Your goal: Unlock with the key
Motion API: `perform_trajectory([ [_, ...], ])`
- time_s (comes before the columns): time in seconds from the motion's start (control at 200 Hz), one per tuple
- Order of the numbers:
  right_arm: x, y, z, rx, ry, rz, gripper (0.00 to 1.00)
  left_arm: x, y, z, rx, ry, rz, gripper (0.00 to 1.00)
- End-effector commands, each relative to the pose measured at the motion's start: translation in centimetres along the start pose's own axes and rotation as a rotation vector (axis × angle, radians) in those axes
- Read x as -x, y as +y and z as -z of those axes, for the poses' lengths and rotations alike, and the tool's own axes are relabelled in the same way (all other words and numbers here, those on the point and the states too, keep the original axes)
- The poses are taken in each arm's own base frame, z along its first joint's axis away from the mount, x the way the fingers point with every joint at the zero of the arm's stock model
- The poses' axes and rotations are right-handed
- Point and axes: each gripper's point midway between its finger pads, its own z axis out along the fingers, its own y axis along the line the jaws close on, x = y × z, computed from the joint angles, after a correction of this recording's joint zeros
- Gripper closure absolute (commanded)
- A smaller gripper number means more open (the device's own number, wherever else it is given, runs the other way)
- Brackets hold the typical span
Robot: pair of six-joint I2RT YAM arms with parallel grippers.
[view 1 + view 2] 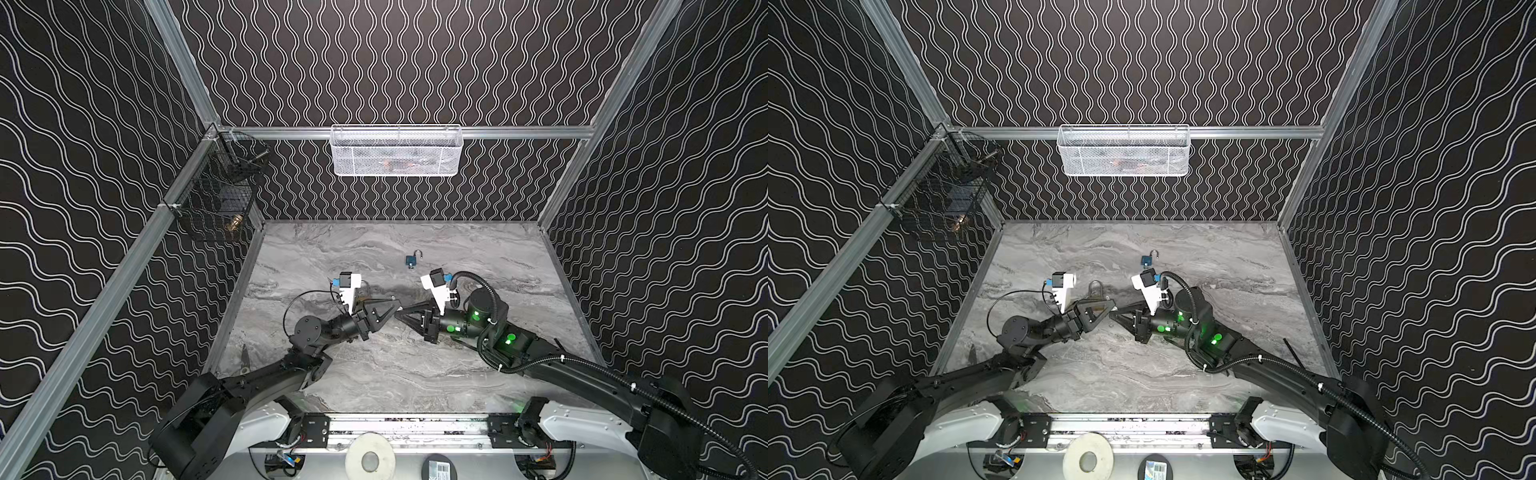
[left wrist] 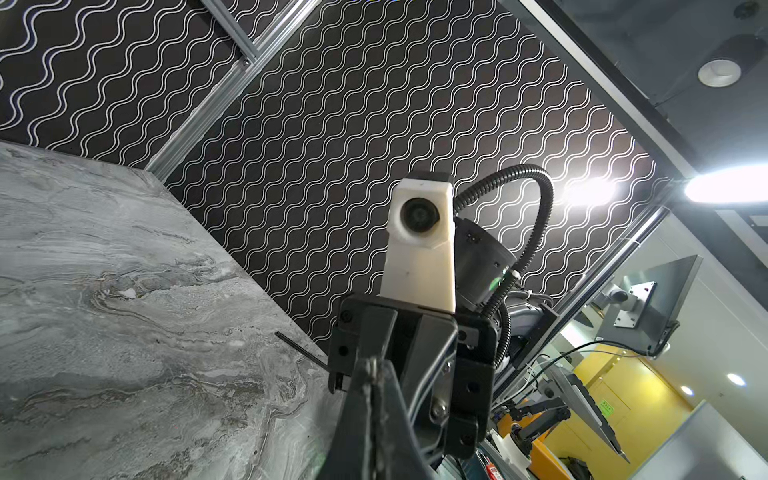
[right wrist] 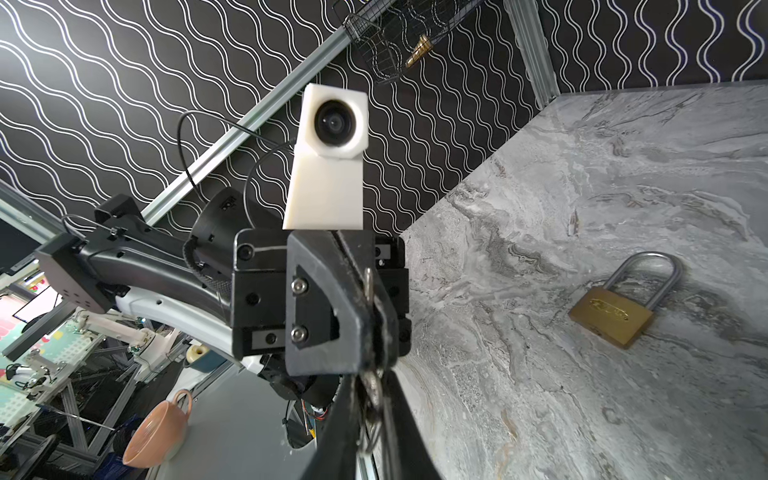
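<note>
The key (image 3: pixel 368 286) shows best in the right wrist view. It is a slip of bright metal held edge-on between the fingers of the left end effector (image 3: pixel 374 320), which are pressed together on it and point toward the camera, above the counter (image 3: pixel 582 166). Just beneath it, the key ring (image 3: pixel 372 388) sits inside the right end effector (image 3: pixel 374 374), whose two dark fingers are drawn in tight around the ring. Off to one side, apart from both end effectors, the brass padlock (image 3: pixel 609 318) lies flat on the marbled surface with its shackle seated in the body. In the left wrist view, the left end effector's own fingers rise from the lower edge, pressed together at the tip. The right end effector faces them head-on, and the key itself is too small to pick out there. A thin black rod (image 2: pixel 299 349) lies on the counter near the wall. In both top views, the left end effector (image 1: pixel 391 302) and the right end effector (image 1: pixel 400 312) meet tip to tip over the middle of the counter. The brass padlock (image 1: pixel 1096 286) lies just behind the left one and is partly hidden by it. The blue padlock (image 1: pixel 412 261) stands farther back with its shackle swung open. A white mesh basket (image 1: pixel 395 151) hangs on the back rail, and a black wire basket (image 1: pixel 216 195) hangs on the left wall.
</note>
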Motion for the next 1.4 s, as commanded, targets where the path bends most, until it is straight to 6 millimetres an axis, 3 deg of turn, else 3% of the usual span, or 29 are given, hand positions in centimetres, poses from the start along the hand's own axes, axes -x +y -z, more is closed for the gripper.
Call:
perform_trajectory([
  [0.0, 1.3, 0.2, 0.2, -0.003, -0.043, 0.013, 0.87, -0.3, -1.5, 0.1, -0.063, 0.023, -0.03, 1.0],
  [0.25, 1.3, 0.2, 0.3, 0.0, -0.039, 0.005, 1.0, -0.3, -1.5, 0.1, -0.064, 0.023, -0.033, 1.0],
  [0.475, 1.1, 0.1, 0.1, 0.004, -0.029, -0.004, 1.0, -0.2, -1.3, 0.2, -0.058, 0.013, -0.037, 1.0],
  [0.51, 1.1, 0.1, 0.0, 0.008, -0.025, -0.003, 1.0, -0.2, -1.2, 0.3, -0.052, 0.009, -0.04, 0.88],
  [0.585, 0.9, 0.0, -0.2, 0.01, -0.013, -0.009, 1.0, 0.0, -0.9, 0.4, -0.03, -0.004, -0.045, 0.47],
  [0.721, 0.2, -0.8, -0.1, -0.025, 0.0, -0.031, 1.0, 0.5, 0.3, 0.7, 0.071, -0.018, -0.08, 0.05],
  [0.761, -0.2, -1.4, 0.0, -0.048, 0.006, -0.045, 1.0, 0.8, 0.8, 0.8, 0.121, -0.019, -0.099, 0.01],
  [0.866, -1.1, -3.4, 0.9, -0.118, 0.011, -0.094, 1.0, 1.5, 3.6, 2.1, 0.382, 0.001, -0.144, 0.01],
  [1.046, -4.1, -8.4, 3.1, -0.314, 0.052, -0.199, 1.0, 3.6, 9.3, 8.7, 1.002, 0.062, -0.246, 0.01],
  [1.156, -6.4, -10.0, 3.2, -0.361, 0.129, -0.25, 1.0, 3.2, 13.4, 11.4, 1.338, 0.264, -0.208, 0.01],
  [1.276, -7.3, -9.7, 2.9, -0.326, 0.157, -0.289, 1.0, 1.2, 17.3, 10.0, 1.417, 0.505, -0.12, 0.01],
  [1.396, -7.5, -9.4, 3.6, -0.321, 0.13, -0.304, 1.0, -0.4, 21.4, 9.6, 1.46, 0.606, 0.033, 0.04],
])
